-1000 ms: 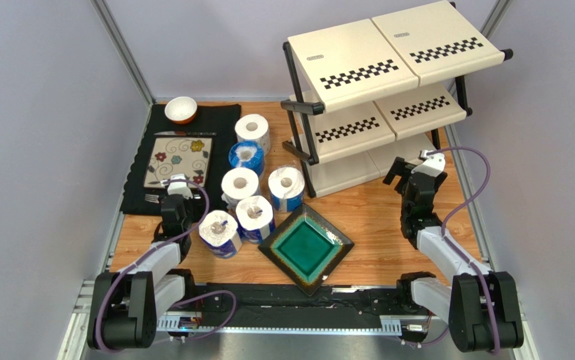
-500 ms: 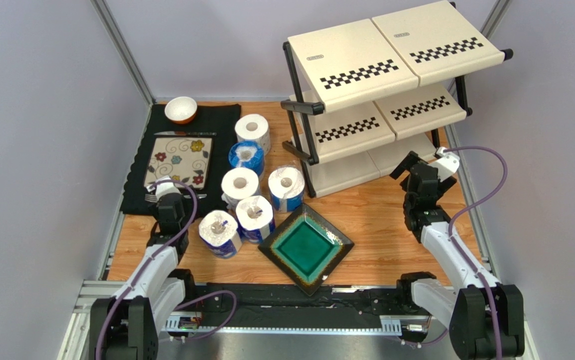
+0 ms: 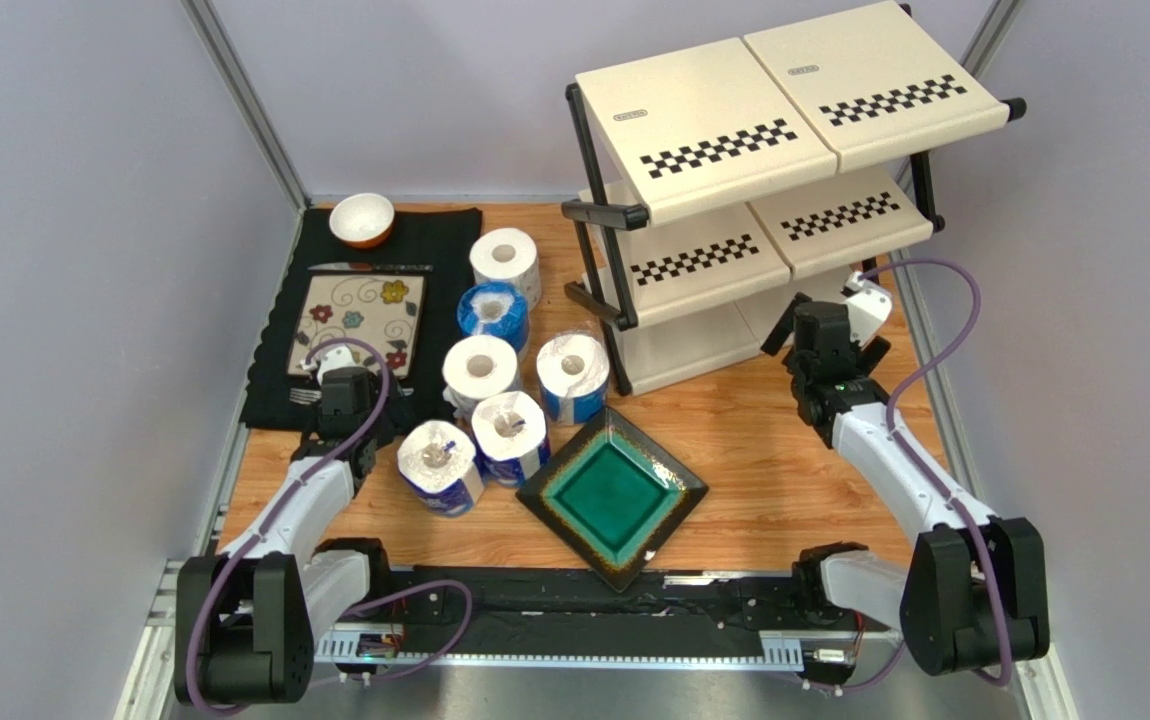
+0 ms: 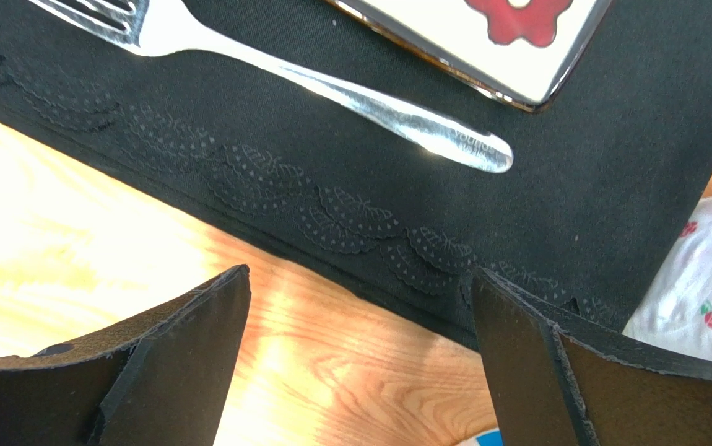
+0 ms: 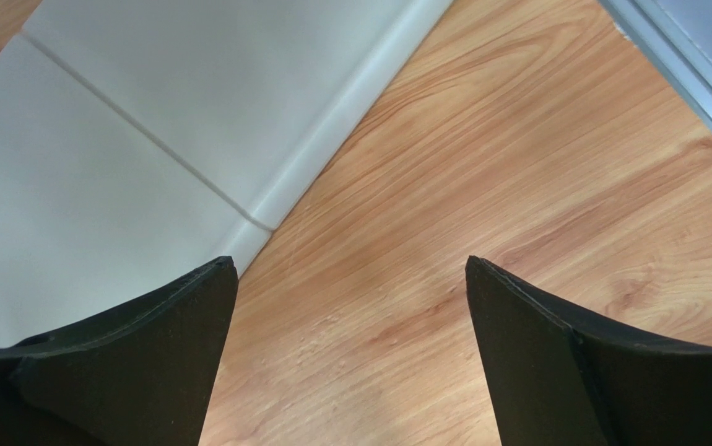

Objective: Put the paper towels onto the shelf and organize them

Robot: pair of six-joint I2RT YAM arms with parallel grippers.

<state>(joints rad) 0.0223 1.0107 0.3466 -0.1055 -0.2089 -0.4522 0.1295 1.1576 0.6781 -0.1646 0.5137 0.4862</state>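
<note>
Several paper towels stand in a cluster left of centre, some in blue-and-white wrappers, some plain white. The cream shelf with checkered strips stands at the back right, with nothing on its tiers. My left gripper hangs open over the placemat's near edge, just left of the nearest roll. In the left wrist view the gripper holds nothing, and a printed white roll shows at the right. My right gripper is open by the shelf's lowest tier, and between its jaws there is only wood.
A green square plate lies near the front centre. The black placemat carries a flowered plate, a fork and a white bowl. A metal rail runs along the table's right edge.
The right gripper has turned a little but stayed in place by the shelf's lowest tier. The left arm has shifted slightly by the placemat's edge. Both grippers stay open and hold nothing.
</note>
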